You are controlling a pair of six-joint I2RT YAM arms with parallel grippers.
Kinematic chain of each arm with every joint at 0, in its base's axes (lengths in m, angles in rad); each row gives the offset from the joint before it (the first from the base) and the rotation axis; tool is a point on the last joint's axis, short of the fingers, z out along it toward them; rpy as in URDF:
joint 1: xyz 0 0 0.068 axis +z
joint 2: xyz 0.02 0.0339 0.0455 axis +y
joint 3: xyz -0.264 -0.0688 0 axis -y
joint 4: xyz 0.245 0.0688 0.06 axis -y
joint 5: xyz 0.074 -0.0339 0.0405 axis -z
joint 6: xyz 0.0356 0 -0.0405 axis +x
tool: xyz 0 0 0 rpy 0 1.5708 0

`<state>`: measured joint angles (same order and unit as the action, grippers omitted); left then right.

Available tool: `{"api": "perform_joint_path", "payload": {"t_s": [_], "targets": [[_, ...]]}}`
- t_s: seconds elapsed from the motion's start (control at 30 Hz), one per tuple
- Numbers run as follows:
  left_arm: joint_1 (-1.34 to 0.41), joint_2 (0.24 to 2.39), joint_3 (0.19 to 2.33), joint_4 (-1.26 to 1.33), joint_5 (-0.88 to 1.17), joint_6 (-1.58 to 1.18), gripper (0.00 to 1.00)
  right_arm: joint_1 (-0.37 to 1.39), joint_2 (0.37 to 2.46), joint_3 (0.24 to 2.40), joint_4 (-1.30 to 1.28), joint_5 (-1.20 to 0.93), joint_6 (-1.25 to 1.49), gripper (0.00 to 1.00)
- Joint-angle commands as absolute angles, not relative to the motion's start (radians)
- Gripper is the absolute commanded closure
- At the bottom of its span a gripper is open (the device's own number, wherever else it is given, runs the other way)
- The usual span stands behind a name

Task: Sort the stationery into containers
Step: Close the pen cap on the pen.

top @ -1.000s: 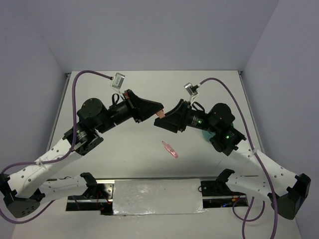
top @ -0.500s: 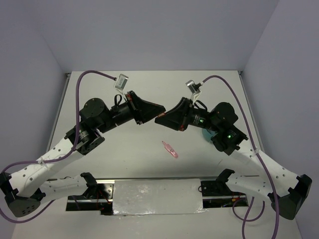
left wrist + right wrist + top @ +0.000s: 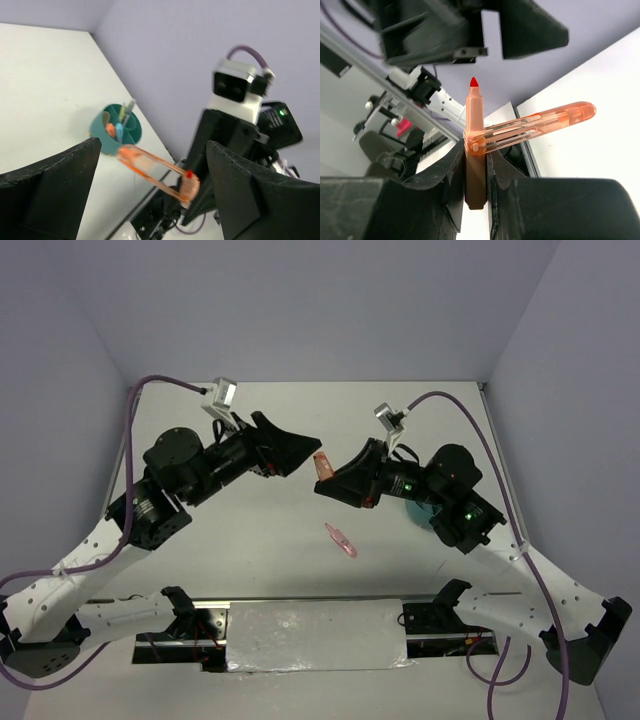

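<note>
Highlighter (image 3: pixel 475 120) (orange, tip bare) clamped in right end effector (image 3: pixel 476 167); left end effector (image 3: pixel 154 147) spread wide.

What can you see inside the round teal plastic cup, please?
The round teal plastic cup holds an orange item, a light blue tube and thin pens; its wall hides their lower ends.

No words, numbers, brand names or signs can be read in any of the views. The orange highlighter (image 3: pixel 475 117) shows a plain body, with no print that I can read. The teal cup (image 3: pixel 111 141) also has a plain wall. Other surfaces are too dark or too blurred to tell.
</note>
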<state>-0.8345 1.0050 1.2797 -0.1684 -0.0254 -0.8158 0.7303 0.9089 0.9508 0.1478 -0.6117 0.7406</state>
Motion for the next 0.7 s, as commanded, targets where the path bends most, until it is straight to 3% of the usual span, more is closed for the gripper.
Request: {"api": "perform_joint_path", "payload": {"t_s": [0.0, 0.17, 0.4, 0.67], "targets": [[-0.830, 0.954, 1.264, -0.220, -0.163, -0.827, 0.01, 0.727, 0.862, 0.999, 0.156, -0.694, 0.666, 1.00], [-0.827, 0.864, 1.099, 0.039, -0.052, -0.949, 0.01, 0.727, 0.856, 0.962, 0.406, -0.922, 0.718, 1.00], [-0.827, 0.890, 1.083, 0.175, 0.035, -1.109, 0.01, 0.727, 0.890, 0.982, 0.665, -1.112, 0.839, 1.00], [-0.827, 0.937, 0.999, 0.488, 0.193, -1.354, 0.01, 0.729, 0.928, 1.081, 0.520, -1.132, 0.707, 1.00]]}}
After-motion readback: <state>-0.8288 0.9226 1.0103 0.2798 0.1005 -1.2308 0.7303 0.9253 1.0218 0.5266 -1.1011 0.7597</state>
